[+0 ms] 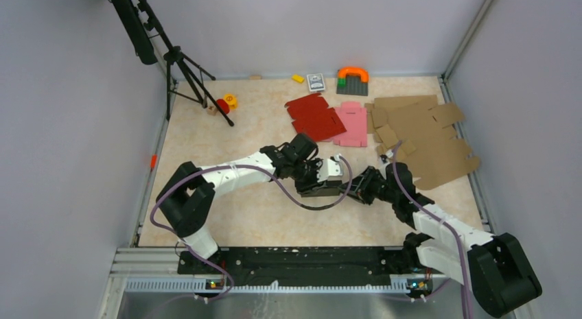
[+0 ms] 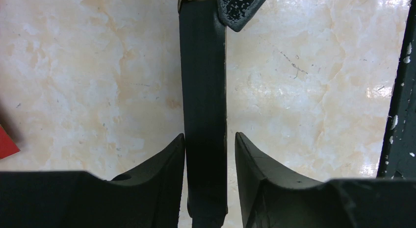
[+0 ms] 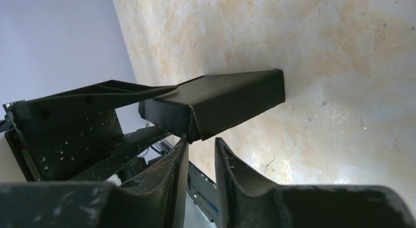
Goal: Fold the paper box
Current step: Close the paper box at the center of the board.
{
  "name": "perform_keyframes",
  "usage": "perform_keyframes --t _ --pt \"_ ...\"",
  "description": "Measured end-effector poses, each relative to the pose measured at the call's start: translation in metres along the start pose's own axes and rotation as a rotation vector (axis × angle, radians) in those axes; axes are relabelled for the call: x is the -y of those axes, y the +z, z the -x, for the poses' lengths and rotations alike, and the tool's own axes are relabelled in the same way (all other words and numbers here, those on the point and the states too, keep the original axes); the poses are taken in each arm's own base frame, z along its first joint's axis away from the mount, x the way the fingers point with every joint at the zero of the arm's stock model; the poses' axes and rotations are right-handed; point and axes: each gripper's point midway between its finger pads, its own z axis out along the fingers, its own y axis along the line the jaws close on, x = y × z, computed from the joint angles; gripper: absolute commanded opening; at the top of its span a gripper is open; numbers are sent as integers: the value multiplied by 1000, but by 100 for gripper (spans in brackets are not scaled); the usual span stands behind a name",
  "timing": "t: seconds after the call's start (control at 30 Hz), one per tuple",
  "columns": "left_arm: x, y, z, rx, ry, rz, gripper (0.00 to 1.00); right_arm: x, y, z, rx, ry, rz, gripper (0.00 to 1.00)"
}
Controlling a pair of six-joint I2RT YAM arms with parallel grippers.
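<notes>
Left gripper [image 2: 210, 137]: the jaws are slackened and set astride the narrow black paper box [image 2: 203, 90]. One finger is seen touching the box, and a thin strip of tabletop shows between the box and the other finger.
Right gripper [image 3: 200, 142]: the jaws are drawn close, with a narrow slit left between them. A folded corner of the box ends right at the fingertips. Whether the card is pinched cannot be told.
Paper box: it is partly folded, with walls raised, and lies on the marbled table [image 1: 261, 216] near the middle.
Box and grippers: the box is found between the two grippers, the left one at its left end and the right one at its right end.
Far side: a red cardboard blank [image 1: 314, 116] and a pink cardboard blank [image 1: 353, 123] are laid flat, well apart from the box.
Far right: brown cardboard blanks [image 1: 425, 137] are spread out.
</notes>
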Motion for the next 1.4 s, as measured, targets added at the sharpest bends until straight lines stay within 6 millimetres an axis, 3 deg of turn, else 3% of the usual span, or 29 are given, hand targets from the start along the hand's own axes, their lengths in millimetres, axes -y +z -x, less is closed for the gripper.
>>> perform_keyframes --t 0.1,0.2,0.83,1.13,1.4 --pt "0 0 0 0 1 -1 22 2 0 2 9 -1 -13 39" --pt "-2 -1 1 1 1 3 16 4 0 3 12 -7 -39 40" --pt "-5 -1 4 -10 -16 -5 10 -7 8 19 74 59 -14 42" --pt "-5 1 6 -17 -58 -22 10 -7 8 21 73 45 -33 52" --pt "-2 3 8 -4 -60 -41 10 7 13 19 41 -2 -115 55"
